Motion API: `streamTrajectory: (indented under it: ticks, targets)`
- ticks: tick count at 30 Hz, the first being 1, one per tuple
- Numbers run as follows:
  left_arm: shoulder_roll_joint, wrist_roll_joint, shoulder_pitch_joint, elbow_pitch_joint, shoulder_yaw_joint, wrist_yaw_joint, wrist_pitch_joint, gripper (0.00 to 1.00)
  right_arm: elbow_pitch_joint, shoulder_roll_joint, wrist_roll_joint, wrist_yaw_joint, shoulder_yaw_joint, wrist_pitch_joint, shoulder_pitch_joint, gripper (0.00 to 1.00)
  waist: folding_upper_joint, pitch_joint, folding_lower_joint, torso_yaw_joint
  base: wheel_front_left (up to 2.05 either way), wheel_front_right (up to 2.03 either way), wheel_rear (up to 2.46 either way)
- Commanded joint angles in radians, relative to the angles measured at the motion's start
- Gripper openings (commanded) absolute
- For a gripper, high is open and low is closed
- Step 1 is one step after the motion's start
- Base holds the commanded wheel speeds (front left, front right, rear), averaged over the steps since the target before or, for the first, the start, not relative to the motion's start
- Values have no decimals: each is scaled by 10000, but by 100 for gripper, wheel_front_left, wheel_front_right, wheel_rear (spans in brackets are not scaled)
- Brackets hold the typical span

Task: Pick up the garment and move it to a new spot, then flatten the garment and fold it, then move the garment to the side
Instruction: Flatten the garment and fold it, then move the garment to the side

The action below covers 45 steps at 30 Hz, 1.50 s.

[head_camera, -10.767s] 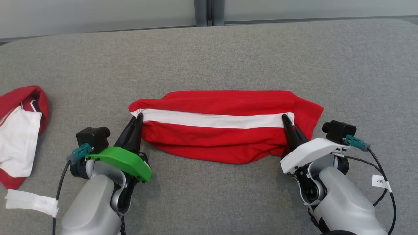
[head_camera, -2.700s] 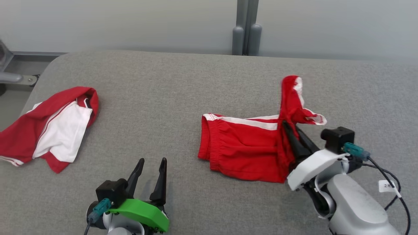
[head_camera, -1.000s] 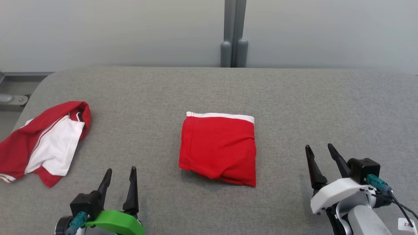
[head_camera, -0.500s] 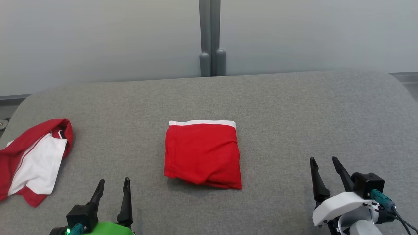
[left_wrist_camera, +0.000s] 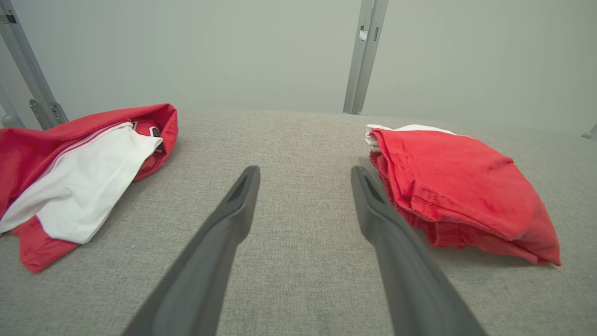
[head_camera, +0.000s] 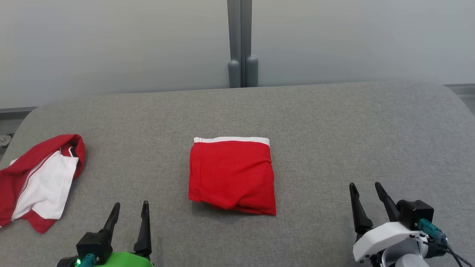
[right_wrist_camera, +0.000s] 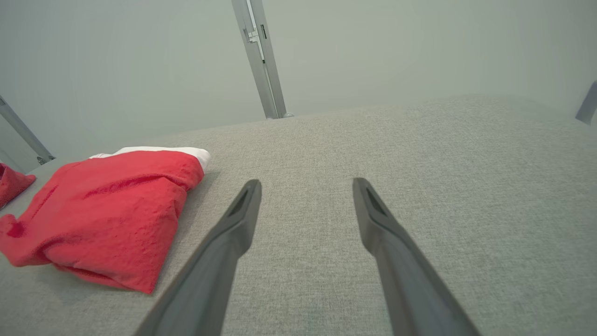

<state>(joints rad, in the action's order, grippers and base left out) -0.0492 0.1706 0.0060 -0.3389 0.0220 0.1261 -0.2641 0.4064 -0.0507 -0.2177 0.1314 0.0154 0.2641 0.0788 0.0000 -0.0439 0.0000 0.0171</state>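
Garment [head_camera: 232, 174] lies between left tool [head_camera: 131, 203] and right tool [head_camera: 364, 184].

Grey fabric-covered table [head_camera: 334, 122], its far corners rounded, spanning the head view. Crumpled cloth [head_camera: 37, 181], red with a white panel and thin white piping, lies at the table's left edge and is partly cut off by the frame; a small dark patch shows near its upper fold. Pale grey wall [head_camera: 111, 44] stands behind the table. Vertical grey post [head_camera: 240, 33] at the wall's centre, with two rounded caps [head_camera: 233, 70] at its foot, just behind the table's far edge. Slanted metal strut [left_wrist_camera: 28, 70] with a bracket, beyond the cloth, in the left wrist view.
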Motion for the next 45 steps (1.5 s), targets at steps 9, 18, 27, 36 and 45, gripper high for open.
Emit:
streamTrajectory:
  ticks: [9,18,27,36,45]
  targets:
    - [-29,-73,16,41,336,32,-4,100,25,-16,-425,-15,212,-1,114,100,0,109,0,450,0,0,0]
    - [-34,67,-208,-59,1033,46,-4,100,753,-17,-1284,-15,1177,-2,1229,100,0,458,0,1729,0,0,0]
    - [-28,93,-486,-73,1443,51,-4,100,2556,-15,-1924,-13,1131,-2,2627,100,0,1067,0,3095,0,0,0]
    - [-26,233,-741,43,1544,52,-4,100,4532,-26,-2294,-14,708,-2,3604,100,0,1608,0,3621,0,0,0]
    - [-26,302,-897,86,1698,53,-4,100,5184,-13,-2976,-14,1444,-5,3867,27,0,1665,0,3571,0,0,0]
